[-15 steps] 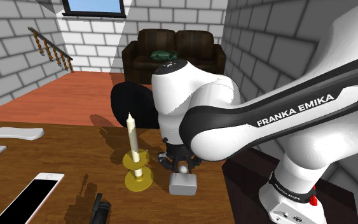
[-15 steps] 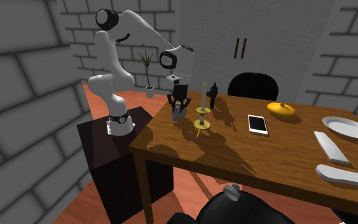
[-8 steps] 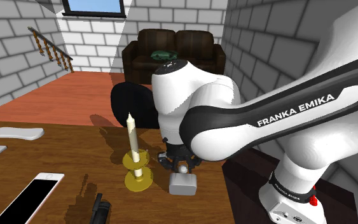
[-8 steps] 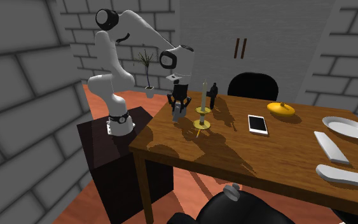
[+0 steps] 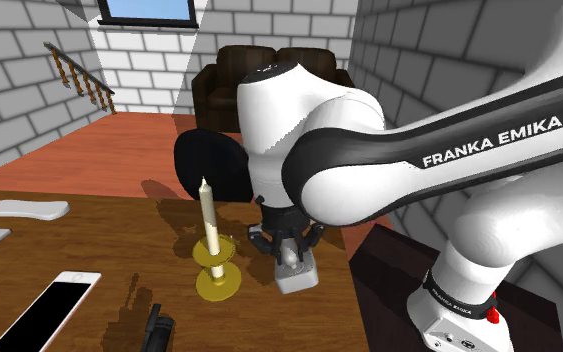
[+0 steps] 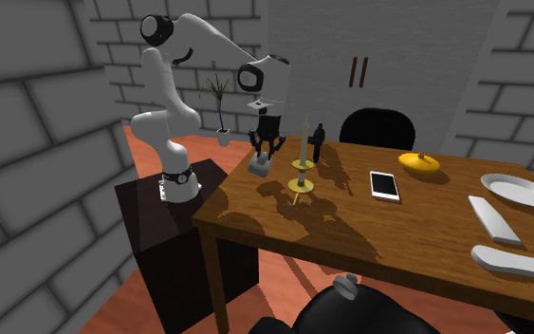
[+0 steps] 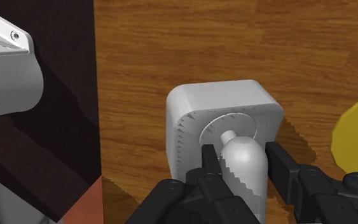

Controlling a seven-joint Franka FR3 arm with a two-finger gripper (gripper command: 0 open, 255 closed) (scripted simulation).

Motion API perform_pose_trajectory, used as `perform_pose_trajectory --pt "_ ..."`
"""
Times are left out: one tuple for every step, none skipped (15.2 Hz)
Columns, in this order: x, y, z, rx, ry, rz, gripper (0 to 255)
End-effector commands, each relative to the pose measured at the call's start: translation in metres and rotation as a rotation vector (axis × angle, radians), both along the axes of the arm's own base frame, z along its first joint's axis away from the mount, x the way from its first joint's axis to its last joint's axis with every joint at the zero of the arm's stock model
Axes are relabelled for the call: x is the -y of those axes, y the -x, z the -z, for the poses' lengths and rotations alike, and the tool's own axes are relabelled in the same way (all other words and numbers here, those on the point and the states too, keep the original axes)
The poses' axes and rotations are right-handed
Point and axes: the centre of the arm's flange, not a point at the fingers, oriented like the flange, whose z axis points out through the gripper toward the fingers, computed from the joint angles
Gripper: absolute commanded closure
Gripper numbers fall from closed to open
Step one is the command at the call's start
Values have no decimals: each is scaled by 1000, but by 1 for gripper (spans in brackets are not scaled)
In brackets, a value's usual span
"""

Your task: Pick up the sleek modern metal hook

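Wrist view, grey-white hook (image 7: 215,105), its rounded peg clasped between the two black fingers of the tool (image 7: 241,153), square base over the wooden worktop (image 7: 234,44) near the edge by the dark stand (image 7: 63,127), yellow candlestick (image 5: 216,270) just beside.

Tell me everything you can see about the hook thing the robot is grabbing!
The hook looks pale grey and smooth. It has a square base plate with rounded corners, a round disc in its middle and a fat rounded peg sticking out. The gripper is shut on that peg, one black finger on each side. The plate seems to hang just above the wooden table, near its edge.
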Motion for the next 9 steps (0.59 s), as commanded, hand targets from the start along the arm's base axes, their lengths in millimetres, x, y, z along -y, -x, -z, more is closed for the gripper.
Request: perform_pose_trajectory --pt "0 0 -10 0 0 0 255" --pt "0 0 -16 0 0 0 255" --pt "0 0 -21 0 0 0 255" --pt "0 0 -26 0 0 0 255" --pt "0 0 -31 0 0 0 255" --pt "0 0 -37 0 0 0 255" --pt "0 0 -42 0 0 0 255" --pt "0 0 -43 0 0 0 255" --pt "0 0 -43 0 0 0 255"
